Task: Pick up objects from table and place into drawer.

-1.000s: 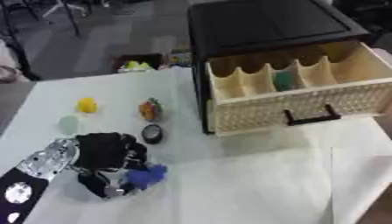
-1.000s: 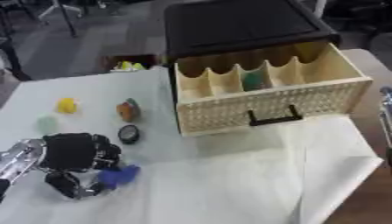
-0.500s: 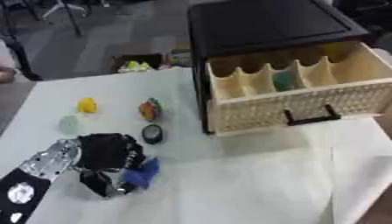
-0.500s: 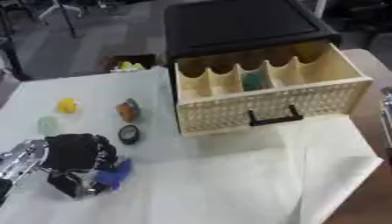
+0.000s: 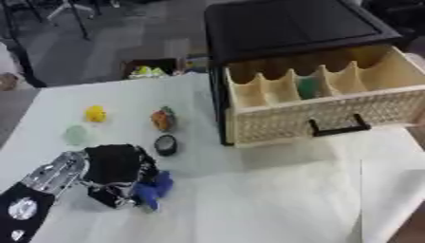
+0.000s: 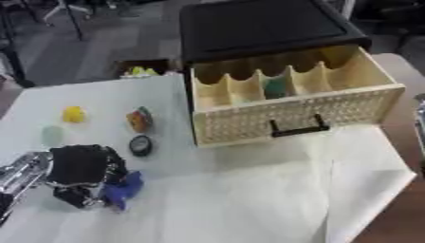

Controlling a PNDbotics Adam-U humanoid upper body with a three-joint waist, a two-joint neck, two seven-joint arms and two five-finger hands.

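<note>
Left hand (image 5: 112, 167) sits low at the table's (image 5: 249, 204) near-left, fingers curled round a blue object (image 5: 155, 186) — obj. pokes out on the hand's right side, just above or on the white cover; can't tell if it's lifted clear. Right hand: only a sliver of arm at the right edge of the right eye view, hand itself not seen.

Drawer (image 5: 319, 102) is pulled open from the black cabinet (image 5: 291, 23), wicker front w/ a black handle (image 5: 338, 128), divided into compartments; a green thing (image 5: 309, 87) lies in one of the middle ones.

On the table behind the left hand — small black round object (image 5: 166, 144) nearest, orange-and-green object (image 5: 162, 118) beyond it, yellow object (image 5: 96, 114) and pale green object (image 5: 76, 135) further left, all apart from each other.
</note>
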